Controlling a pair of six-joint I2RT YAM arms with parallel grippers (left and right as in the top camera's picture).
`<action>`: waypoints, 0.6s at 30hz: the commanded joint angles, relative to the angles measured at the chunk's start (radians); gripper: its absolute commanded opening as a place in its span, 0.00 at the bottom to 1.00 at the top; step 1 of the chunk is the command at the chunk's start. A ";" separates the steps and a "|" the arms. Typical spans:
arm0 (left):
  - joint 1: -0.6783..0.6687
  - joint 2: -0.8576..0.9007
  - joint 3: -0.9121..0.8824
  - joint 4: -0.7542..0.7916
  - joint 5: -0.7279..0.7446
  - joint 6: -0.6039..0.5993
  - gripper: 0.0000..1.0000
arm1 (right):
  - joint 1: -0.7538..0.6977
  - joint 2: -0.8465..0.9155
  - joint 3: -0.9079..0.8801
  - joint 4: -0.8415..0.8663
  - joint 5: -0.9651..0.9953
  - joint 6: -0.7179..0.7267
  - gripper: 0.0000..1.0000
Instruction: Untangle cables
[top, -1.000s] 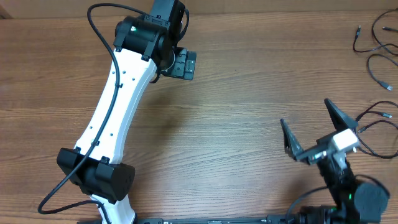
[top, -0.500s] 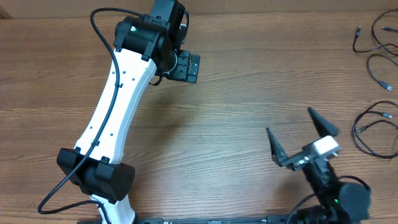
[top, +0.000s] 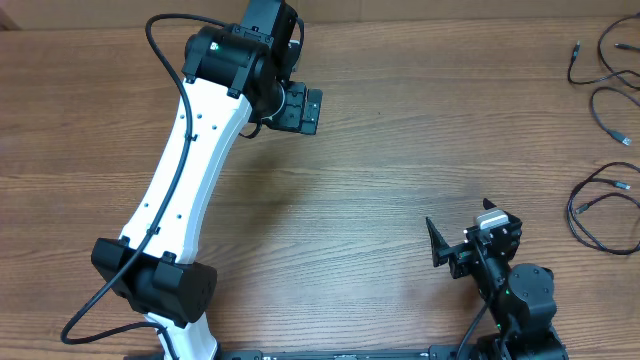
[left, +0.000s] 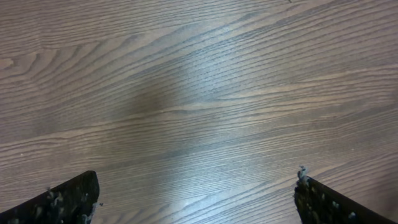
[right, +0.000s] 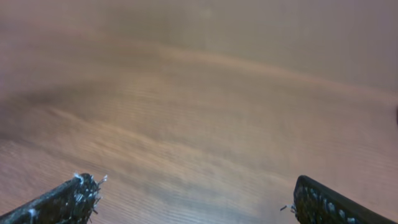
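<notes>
Left arm: long white plastic link (top: 190, 160) with small dark screw holes, black joint housings (top: 160, 285) at both ends, and a thick black cable (top: 152, 30) alongside.
Right arm: rounded black housing (top: 525, 290) with a green light (top: 510, 293) and a pale block (top: 492, 220).
Left gripper's black fingertips (left: 68, 199) and right gripper's black fingertips (right: 62, 202) are flecked with pale specks.

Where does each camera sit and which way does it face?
Overhead: above the table, straight down; both arms, left hand, right hand, cables far right.
Left wrist: on left arm, facing down at bare wood; fingertips at bottom corners.
Right wrist: on right arm, blurred, slanting across wood; fingertips likewise.
Both wrist views share bare wood, no cables.
</notes>
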 joint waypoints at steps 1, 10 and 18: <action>-0.006 -0.002 -0.002 -0.003 0.013 0.000 1.00 | 0.003 -0.006 0.000 -0.052 0.064 -0.004 1.00; -0.006 -0.002 -0.002 -0.003 0.014 0.000 1.00 | 0.003 -0.005 0.000 -0.172 0.065 -0.004 1.00; -0.006 -0.002 -0.002 -0.002 0.021 -0.023 1.00 | 0.003 -0.005 0.000 -0.174 0.065 -0.003 1.00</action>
